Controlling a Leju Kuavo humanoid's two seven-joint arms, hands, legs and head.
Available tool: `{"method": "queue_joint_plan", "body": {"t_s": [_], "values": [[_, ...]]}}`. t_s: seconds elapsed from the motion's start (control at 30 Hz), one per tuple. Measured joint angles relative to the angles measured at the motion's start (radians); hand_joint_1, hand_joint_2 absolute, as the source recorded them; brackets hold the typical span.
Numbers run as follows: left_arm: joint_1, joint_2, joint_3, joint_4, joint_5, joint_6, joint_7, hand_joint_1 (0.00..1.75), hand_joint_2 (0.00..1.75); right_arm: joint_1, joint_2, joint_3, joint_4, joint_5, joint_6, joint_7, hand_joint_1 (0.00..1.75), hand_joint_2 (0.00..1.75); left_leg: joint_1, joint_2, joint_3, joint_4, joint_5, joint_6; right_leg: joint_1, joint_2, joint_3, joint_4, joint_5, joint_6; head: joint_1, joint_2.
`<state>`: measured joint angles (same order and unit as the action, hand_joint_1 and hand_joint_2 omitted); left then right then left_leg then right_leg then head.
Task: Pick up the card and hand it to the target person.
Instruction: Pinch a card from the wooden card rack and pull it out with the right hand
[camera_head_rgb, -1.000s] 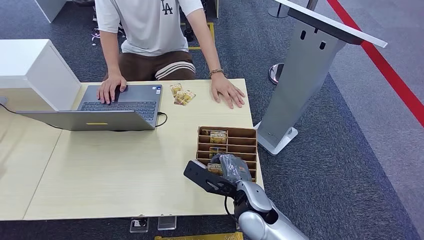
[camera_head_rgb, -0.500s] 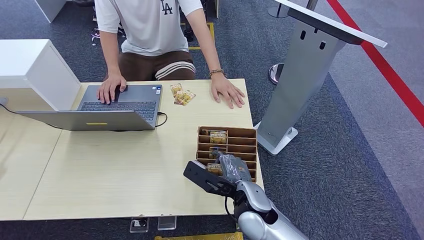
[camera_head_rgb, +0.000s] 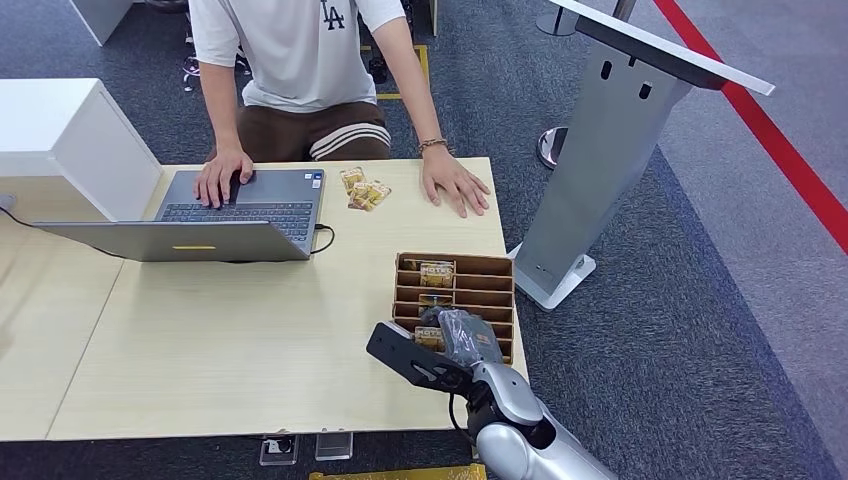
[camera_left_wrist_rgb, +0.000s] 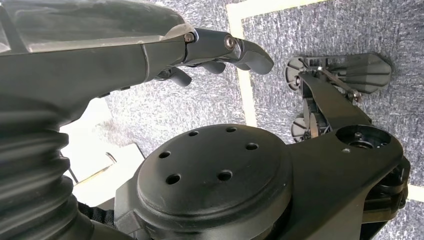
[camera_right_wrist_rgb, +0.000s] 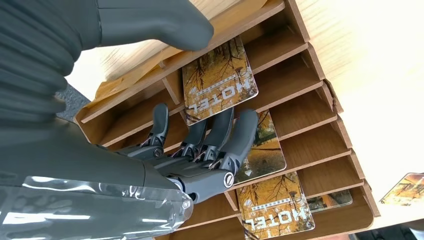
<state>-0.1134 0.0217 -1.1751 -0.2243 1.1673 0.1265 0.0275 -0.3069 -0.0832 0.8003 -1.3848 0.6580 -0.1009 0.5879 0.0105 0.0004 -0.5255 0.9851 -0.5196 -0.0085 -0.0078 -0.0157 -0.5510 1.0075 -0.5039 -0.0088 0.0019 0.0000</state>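
Right robot hand (camera_right_wrist_rgb: 200, 150) is down in the near end of the wooden card rack (camera_head_rgb: 480, 268) at the surface's (camera_head_rgb: 220, 340) near right; fingers (camera_right_wrist_rgb: 240, 135) curled over the slots, touching a HOTEL card (camera_right_wrist_rgb: 217, 80), nothing grasped. More cards sit in the farther slots. Left robot hand (camera_left_wrist_rgb: 220, 50) hangs over carpet, open, holding nothing. Person (camera_head_rgb: 300, 60) at the far edge, one hand (camera_head_rgb: 455, 182) flat on the surface, other on the laptop (camera_head_rgb: 230, 210).
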Motion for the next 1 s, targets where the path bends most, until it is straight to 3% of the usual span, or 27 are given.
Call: {"method": "queue_joint_plan", "body": {"t_s": [1.0], "values": [[-0.001,0.0,-0.002,0.0,-0.002,0.002,0.0,0.0,0.0,0.0,0.0,0.0,0.0,-0.001,0.0,0.0,1.75,1.75,0.0,0.0,0.0,0.0,0.0,0.0,0.0,0.0,0.0,0.0,0.0,0.0,0.0,0.0]]}}
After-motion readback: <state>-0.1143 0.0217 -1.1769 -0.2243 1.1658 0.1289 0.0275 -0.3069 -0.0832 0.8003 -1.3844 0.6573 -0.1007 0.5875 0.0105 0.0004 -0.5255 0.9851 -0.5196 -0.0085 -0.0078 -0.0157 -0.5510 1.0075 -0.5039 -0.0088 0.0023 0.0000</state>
